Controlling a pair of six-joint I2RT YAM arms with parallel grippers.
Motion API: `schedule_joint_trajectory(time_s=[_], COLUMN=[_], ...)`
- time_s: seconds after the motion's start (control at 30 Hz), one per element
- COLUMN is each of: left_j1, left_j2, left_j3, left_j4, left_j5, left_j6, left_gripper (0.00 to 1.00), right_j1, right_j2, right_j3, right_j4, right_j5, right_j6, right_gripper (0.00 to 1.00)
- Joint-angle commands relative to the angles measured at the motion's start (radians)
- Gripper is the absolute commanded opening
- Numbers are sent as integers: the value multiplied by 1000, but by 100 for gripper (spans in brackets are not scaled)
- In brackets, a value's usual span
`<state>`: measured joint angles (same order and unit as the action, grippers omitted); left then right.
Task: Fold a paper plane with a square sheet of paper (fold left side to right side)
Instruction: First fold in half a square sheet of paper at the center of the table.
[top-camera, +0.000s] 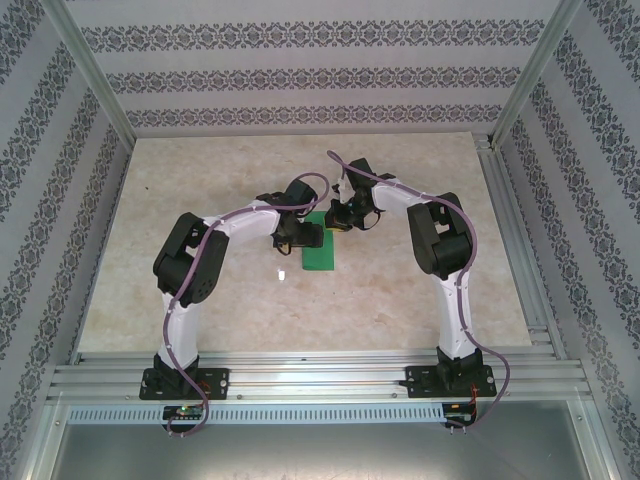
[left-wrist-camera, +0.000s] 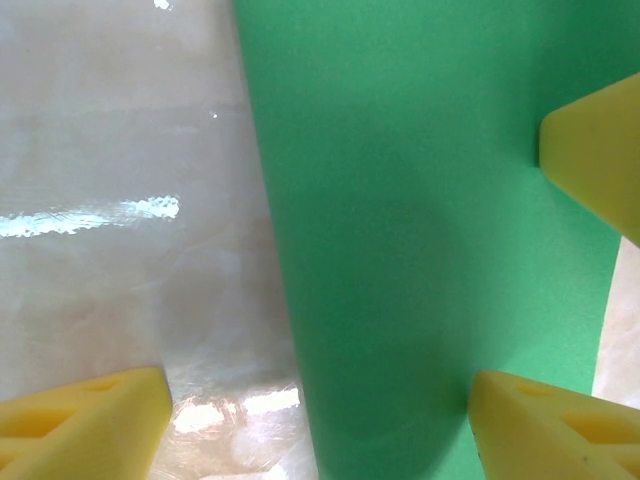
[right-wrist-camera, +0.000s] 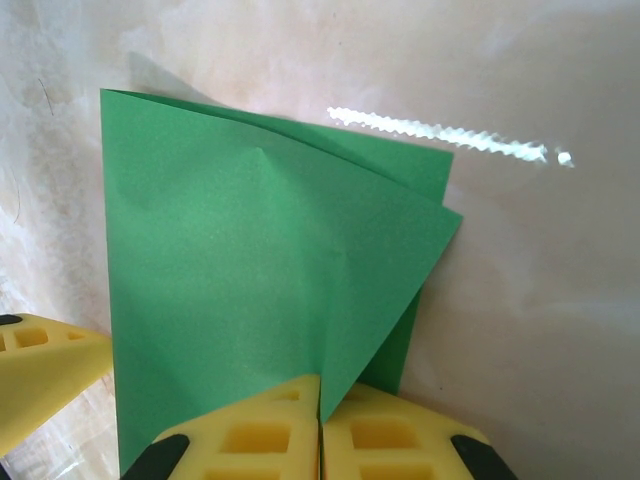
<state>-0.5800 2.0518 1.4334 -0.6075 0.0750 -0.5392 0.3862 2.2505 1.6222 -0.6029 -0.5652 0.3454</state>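
Square sheet of paper (top-camera: 320, 252): bright green, it lay near the middle of the counter (top-camera: 200, 300), between the left gripper (top-camera: 303, 240) and the right gripper (top-camera: 338, 222) and partly under both.
Fold state: in the right wrist view the sheet (right-wrist-camera: 230, 260) was doubled over. The upper layer sat slightly askew on the lower one, whose edge showed along the right side. The layers were not pressed flat, and a small pucker showed near the far edge.
Left gripper (left-wrist-camera: 320, 395): its jaws stood wide apart and held nothing. One fingertip (left-wrist-camera: 90, 420) was over bare counter (left-wrist-camera: 120, 150) and the other (left-wrist-camera: 550, 430) over the green, so it straddled the sheet's (left-wrist-camera: 400, 230) long edge.
Right gripper (right-wrist-camera: 320, 430): its jaws were closed together at the near edge of the sheet. The slanting edge of the upper layer ran straight into the seam between the pads, so by my reading it pinched that layer.
Why so held: the pinch probably kept the turned-over layer from springing back. The open left gripper looked placed to press down along the fold line.
Crowding: a yellow fingertip (left-wrist-camera: 600, 160) of the right gripper showed in the left wrist view, so the two worked close together.
Progress: early, judging by the shape, which was no pointed dart yet.
Risk: thin paper could slip askew when released.
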Motion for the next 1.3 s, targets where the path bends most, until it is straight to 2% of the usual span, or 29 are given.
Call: schedule_joint_trajectory(time_s=[0.0,0.5,0.6,0.73,0.83,0.97,1.13,1.27], left_j1=[-12,-17,-17,-20,-20,-21,-22,-22], left_j2=[67,97,103,103,98,98,114,114], left_j3=[-9,-20,-21,-15,-6,5,2,6], left_j4=[-47,-58,-58,-55,-54,-57,-59,-60], left_j5=[-32,-63,-66,-56,-48,-47,-51,-49], left_j6=[24,28,28,28,27,30,28,28], left_gripper=[80,80,80,80,80,80,80,80], right_j1=[11,10,8,7,6,2,-4,-13], right_j2=[6,-12,-13,-11,-10,-21,-48,-72], right_j3=[21,24,24,25,25,24,17,7], right_j4=[-8,-6,-8,-8,-13,-13,-12,-9], right_j5=[16,22,22,20,22,24,33,44], right_j6=[-6,0,0,1,0,-4,-2,-3], right_gripper=[9,17,16,11,11,19,20,26])
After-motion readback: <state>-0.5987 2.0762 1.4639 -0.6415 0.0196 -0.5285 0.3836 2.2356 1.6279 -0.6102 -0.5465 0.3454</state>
